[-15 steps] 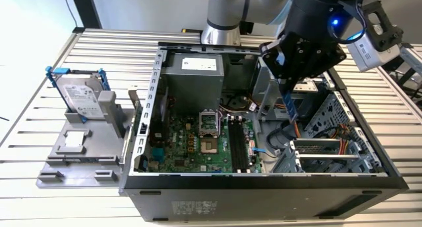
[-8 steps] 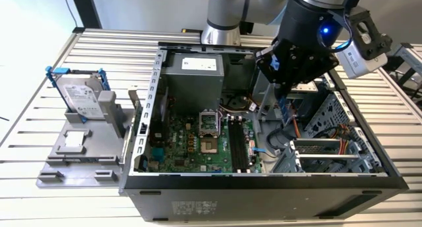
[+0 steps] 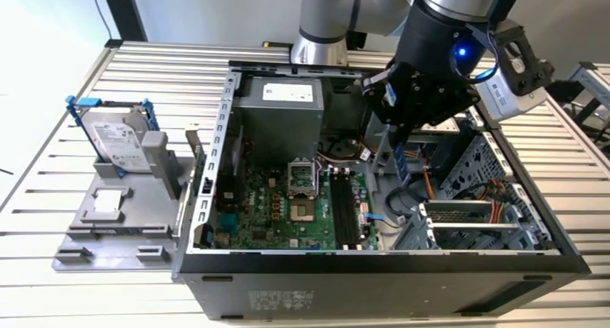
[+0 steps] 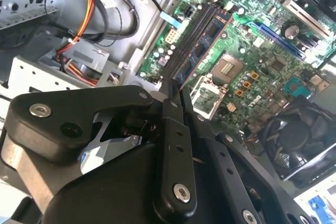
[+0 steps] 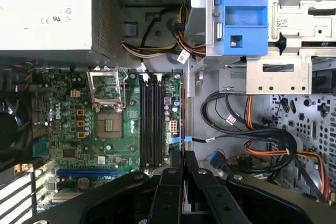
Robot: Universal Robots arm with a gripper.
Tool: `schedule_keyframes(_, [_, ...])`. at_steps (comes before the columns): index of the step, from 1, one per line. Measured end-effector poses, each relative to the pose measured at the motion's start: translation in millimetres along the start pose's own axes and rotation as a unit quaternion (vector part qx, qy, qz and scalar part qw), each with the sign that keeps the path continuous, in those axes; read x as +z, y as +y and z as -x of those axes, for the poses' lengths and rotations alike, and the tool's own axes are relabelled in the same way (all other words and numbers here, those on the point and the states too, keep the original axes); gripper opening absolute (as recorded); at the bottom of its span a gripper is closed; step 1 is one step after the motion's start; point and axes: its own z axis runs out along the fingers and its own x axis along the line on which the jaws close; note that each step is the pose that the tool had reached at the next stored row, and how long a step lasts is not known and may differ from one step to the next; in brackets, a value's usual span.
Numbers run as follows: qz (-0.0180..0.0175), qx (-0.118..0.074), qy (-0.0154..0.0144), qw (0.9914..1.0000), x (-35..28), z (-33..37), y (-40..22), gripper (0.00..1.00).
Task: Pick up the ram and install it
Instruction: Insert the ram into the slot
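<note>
My gripper (image 3: 396, 131) hangs over the open computer case (image 3: 381, 260), shut on the ram (image 3: 398, 156), a thin dark strip that points down from the fingers. In the first wrist view the ram (image 4: 206, 44) (image 5: 182, 121) is seen edge-on, in the second with its chip side showing, running out from between the closed black fingertips (image 4: 169, 109) (image 5: 170, 174). The black memory slots (image 3: 345, 206) (image 5: 152, 124) lie on the green motherboard (image 3: 267, 206) below. The ram is above the board, just to the exterior view's right of the slots, not touching them.
A hard drive in a blue-handled frame (image 3: 119, 138) and a small silver chip (image 3: 110, 198) sit on a grey holder (image 3: 105, 253) at the exterior view's left. Inside the case are the power supply (image 3: 281, 106), CPU socket (image 3: 300, 178), cables (image 5: 252, 140) and drive cage (image 3: 476, 178).
</note>
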Motion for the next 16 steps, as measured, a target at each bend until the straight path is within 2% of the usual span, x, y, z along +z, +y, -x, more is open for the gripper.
schedule_keyframes(10, [0.0000,0.000,-0.0005,1.00000,18.0,-1.1,-0.8,0.00])
schedule_keyframes(16, [0.0000,0.000,0.0010,1.00000,28.6,-1.2,-1.3,0.00])
